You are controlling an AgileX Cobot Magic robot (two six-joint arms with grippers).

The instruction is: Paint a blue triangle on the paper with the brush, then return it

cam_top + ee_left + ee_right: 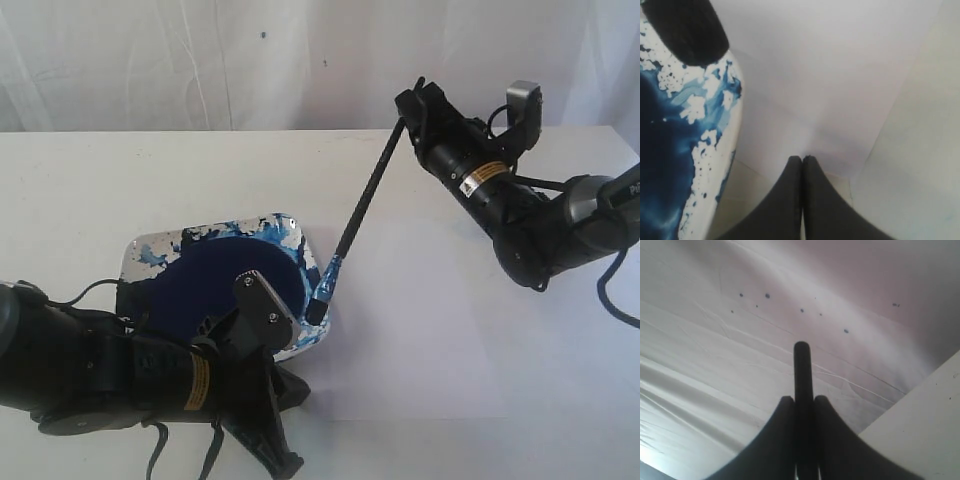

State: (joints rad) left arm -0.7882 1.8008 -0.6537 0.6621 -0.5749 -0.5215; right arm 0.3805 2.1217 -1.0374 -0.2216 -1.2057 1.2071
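Note:
The brush [365, 205] slants down from my right gripper [408, 105], which is shut on the top of its black handle. Its blue-stained tip [320, 303] rests at the right rim of the paint dish [140, 250]. In the right wrist view the handle end [801, 365] sticks out between the shut fingers of the right gripper [801, 399]. The paper [450, 320] lies right of the dish and shows bare white; no blue triangle is visible on it. My left gripper [298, 390] is shut on nothing, low by the dish's near corner, its tips [802, 159] at the edge of the paper [840, 75].
The dish [715, 150] holds a dark blue paint pool [215, 285] and has splashed white rims. A dark rounded shape [685, 30] sits at its rim in the left wrist view. A creased white cloth backdrop [200, 60] hangs behind the table.

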